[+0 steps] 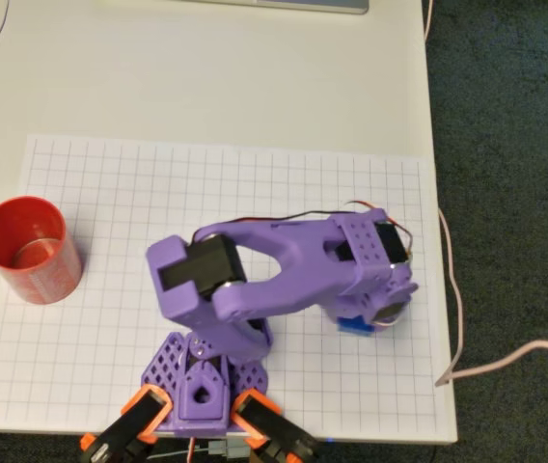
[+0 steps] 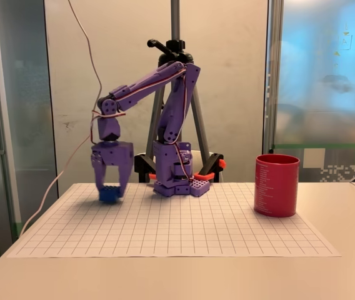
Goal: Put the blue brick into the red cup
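The blue brick (image 2: 107,195) is at mat level at the left of the fixed view, between the fingertips of my purple gripper (image 2: 109,189), which points straight down and looks shut on it. From overhead only a blue corner of the brick (image 1: 355,326) shows under the wrist, near the mat's right edge. The red cup (image 1: 29,250) stands upright at the mat's left edge in the overhead view, far from the gripper. In the fixed view the cup (image 2: 276,185) is at the right.
A white gridded mat (image 1: 110,347) covers the table. The arm's base (image 1: 202,381) is held by orange clamps at the front edge. A cable (image 1: 452,289) runs along the table's right edge beside dark carpet. A tripod (image 2: 175,37) stands behind the arm.
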{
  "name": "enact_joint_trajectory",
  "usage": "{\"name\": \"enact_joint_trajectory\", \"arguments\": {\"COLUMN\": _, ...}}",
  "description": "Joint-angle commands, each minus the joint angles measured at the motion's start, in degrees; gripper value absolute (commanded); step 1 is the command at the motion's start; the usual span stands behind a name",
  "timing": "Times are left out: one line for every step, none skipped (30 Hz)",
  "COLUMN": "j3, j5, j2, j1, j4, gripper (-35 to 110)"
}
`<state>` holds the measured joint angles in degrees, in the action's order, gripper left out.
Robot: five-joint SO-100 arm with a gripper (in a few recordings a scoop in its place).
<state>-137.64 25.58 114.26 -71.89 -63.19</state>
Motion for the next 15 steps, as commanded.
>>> {"name": "enact_joint_trajectory", "arguments": {"j3": 10.3, "j5": -1.9, "j2": 4.7, "j1": -1.8, "j4": 2.8, "gripper": 0}}
{"name": "enact_joint_trajectory", "arguments": {"j3": 12.0, "j5": -2.7, "j2": 4.7, "j1": -1.3, "j4": 4.5, "gripper": 0}}
{"name": "enact_joint_trajectory", "arguments": {"j3": 13.6, "j5": -3.4, "j2": 4.7, "j1": -0.6, "j4": 5.6, "gripper": 0}}
{"name": "enact_joint_trajectory", "arguments": {"j3": 15.5, "j5": -4.5, "j2": 4.7, "j1": 0.7, "j4": 6.1, "gripper": 0}}
{"name": "enact_joint_trajectory", "arguments": {"j3": 17.4, "j5": -5.5, "j2": 4.5, "j1": 2.4, "j4": 6.2, "gripper": 0}}
{"name": "enact_joint_trajectory", "arguments": {"j3": 19.2, "j5": -6.6, "j2": 4.3, "j1": 4.5, "j4": 6.3, "gripper": 0}}
{"name": "enact_joint_trajectory", "arguments": {"j3": 21.0, "j5": -7.7, "j2": 4.0, "j1": 6.8, "j4": 6.4, "gripper": 0}}
{"name": "enact_joint_trajectory", "arguments": {"j3": 22.9, "j5": -8.8, "j2": 3.5, "j1": 9.3, "j4": 6.4, "gripper": 0}}
{"name": "enact_joint_trajectory", "arguments": {"j3": 24.7, "j5": -10.2, "j2": 3.3, "j1": 12.1, "j4": 6.4, "gripper": 0}}
{"name": "enact_joint_trajectory", "arguments": {"j3": 26.4, "j5": -11.9, "j2": 3.2, "j1": 15.1, "j4": 6.4, "gripper": 0}}
{"name": "enact_joint_trajectory", "arguments": {"j3": 27.9, "j5": -13.6, "j2": 3.1, "j1": 18.4, "j4": 6.3, "gripper": 0}}
{"name": "enact_joint_trajectory", "arguments": {"j3": 29.4, "j5": -15.1, "j2": 3.2, "j1": 21.8, "j4": 6.0, "gripper": 0}}
{"name": "enact_joint_trajectory", "arguments": {"j3": 30.4, "j5": -16.3, "j2": 3.3, "j1": 25.2, "j4": 5.8, "gripper": 0}}
{"name": "enact_joint_trajectory", "arguments": {"j3": 31.2, "j5": -17.1, "j2": 3.5, "j1": 29.1, "j4": 5.4, "gripper": 0}}
{"name": "enact_joint_trajectory", "arguments": {"j3": 31.5, "j5": -17.8, "j2": 4.0, "j1": 32.7, "j4": 5.4, "gripper": 0}}
